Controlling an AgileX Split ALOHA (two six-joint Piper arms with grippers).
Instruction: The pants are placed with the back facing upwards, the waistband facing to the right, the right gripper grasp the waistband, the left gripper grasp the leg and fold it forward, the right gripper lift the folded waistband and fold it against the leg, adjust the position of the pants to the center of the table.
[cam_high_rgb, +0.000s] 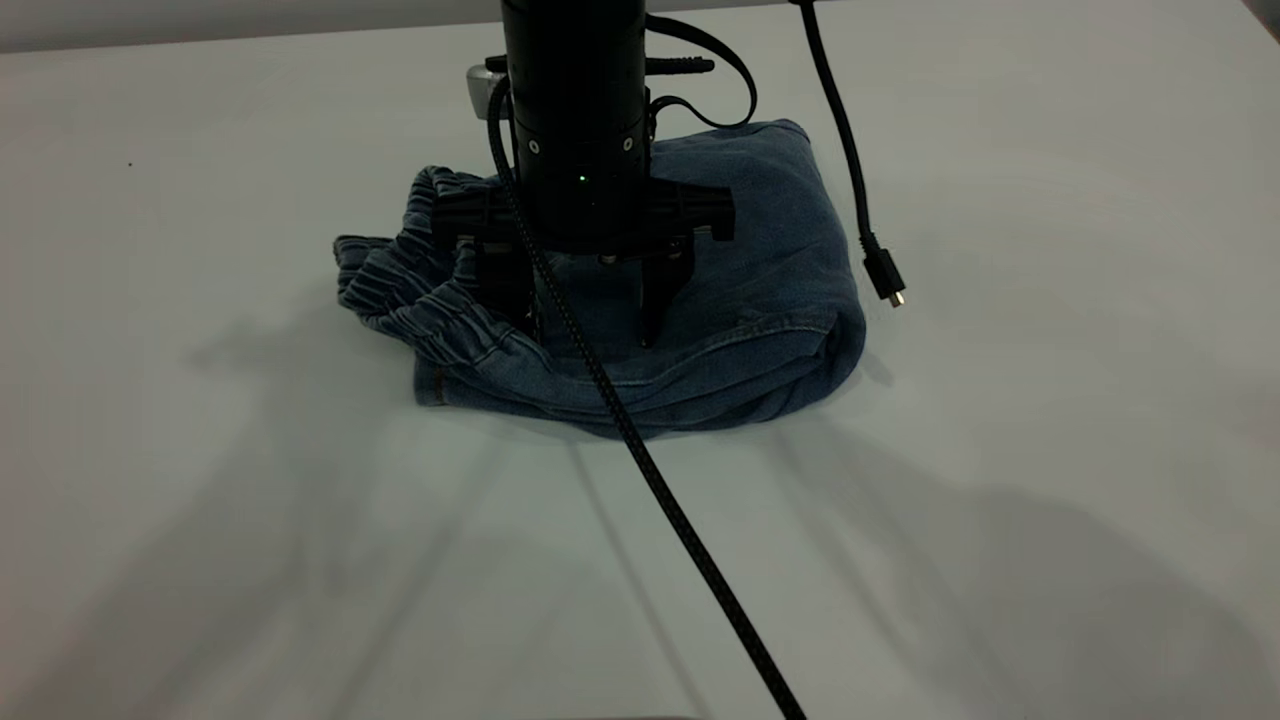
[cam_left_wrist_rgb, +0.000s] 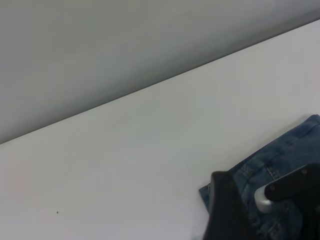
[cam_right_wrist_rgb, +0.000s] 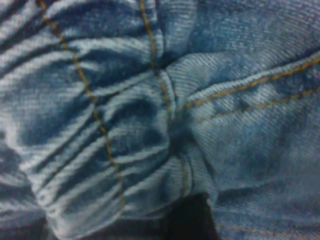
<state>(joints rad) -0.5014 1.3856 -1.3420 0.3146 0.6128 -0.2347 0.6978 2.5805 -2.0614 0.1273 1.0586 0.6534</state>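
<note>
The pants (cam_high_rgb: 760, 300) lie folded into a compact blue denim bundle on the white table (cam_high_rgb: 200, 500). Their gathered elastic waistband (cam_high_rgb: 400, 285) is at the bundle's left side in the exterior view. My right gripper (cam_high_rgb: 585, 320) points straight down over the bundle, open, with both fingertips resting on the denim. Its grey-white cylinder part (cam_high_rgb: 482, 90) shows behind the arm. The right wrist view is filled with puckered waistband (cam_right_wrist_rgb: 100, 140) and stitched denim. My left gripper (cam_left_wrist_rgb: 227, 215) is away from the pants (cam_left_wrist_rgb: 280, 155), beyond one corner of them, and is out of the exterior view.
A thick braided black cable (cam_high_rgb: 680, 520) runs from the right arm across the pants to the table's front edge. A thinner cable with a plug (cam_high_rgb: 885, 275) dangles just right of the pants. The table's far edge (cam_left_wrist_rgb: 150, 87) shows in the left wrist view.
</note>
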